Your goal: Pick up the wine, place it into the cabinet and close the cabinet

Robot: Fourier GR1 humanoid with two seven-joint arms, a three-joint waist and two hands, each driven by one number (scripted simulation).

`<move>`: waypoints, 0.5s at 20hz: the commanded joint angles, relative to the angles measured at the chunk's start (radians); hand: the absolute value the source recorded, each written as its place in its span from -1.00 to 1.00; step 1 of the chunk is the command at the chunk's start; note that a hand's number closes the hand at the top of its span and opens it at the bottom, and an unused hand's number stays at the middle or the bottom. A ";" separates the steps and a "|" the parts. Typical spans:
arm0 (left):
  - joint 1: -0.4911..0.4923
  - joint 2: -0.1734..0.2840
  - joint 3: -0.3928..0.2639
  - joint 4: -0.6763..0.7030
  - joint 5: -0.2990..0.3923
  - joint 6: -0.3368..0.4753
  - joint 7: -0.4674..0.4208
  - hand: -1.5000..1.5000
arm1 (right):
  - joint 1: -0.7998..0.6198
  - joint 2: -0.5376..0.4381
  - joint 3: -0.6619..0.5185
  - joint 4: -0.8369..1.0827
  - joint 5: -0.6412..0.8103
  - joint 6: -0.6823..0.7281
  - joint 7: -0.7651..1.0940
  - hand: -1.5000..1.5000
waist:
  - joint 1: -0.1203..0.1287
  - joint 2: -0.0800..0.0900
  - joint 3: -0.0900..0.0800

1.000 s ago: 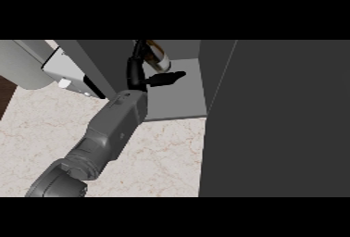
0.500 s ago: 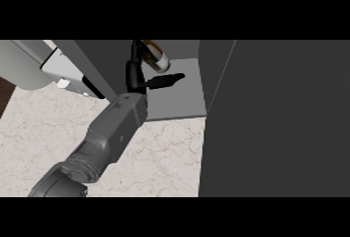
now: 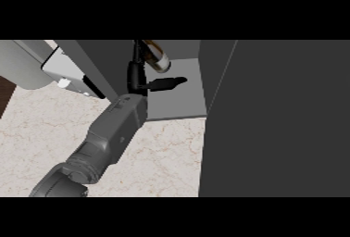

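Head view shows my left hand (image 3: pixel 147 78) reaching into the open cabinet (image 3: pixel 179 99), and very little has shifted over the last second: the forearm sits at nearly the same angle across the marble counter (image 3: pixel 164 152), only the hand a touch back toward the cabinet's front. The wine (image 3: pixel 157 56) stands at the back of the cabinet floor, partly cut off by the upper edge, just beyond my fingers. The thumb juts out straight to the right and the fingers run up alongside the bottle; I read the hand as uncurled, though whether it touches the glass I cannot tell. So I judge the placing step to be done or nearly so, with withdrawal and the door (image 3: pixel 287 115), the dark panel at right, yet to come. My right hand is nowhere in view.
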 commanded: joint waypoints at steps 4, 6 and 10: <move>0.048 0.001 -0.009 0.009 -0.009 -0.077 -0.025 -1.00 | -0.043 0.007 0.022 -0.038 0.000 -0.028 0.049 -1.00 | 0.019 -0.003 -0.002; 0.029 0.001 -0.014 0.009 -0.004 -0.063 -0.011 -1.00 | 0.036 0.003 0.013 -0.050 -0.041 0.008 0.005 -1.00 | 0.009 -0.006 -0.001; 0.050 0.001 -0.006 -0.006 0.045 -0.103 -0.016 -1.00 | 0.071 0.005 0.034 -0.059 -0.038 0.026 -0.015 -1.00 | -0.008 -0.009 -0.001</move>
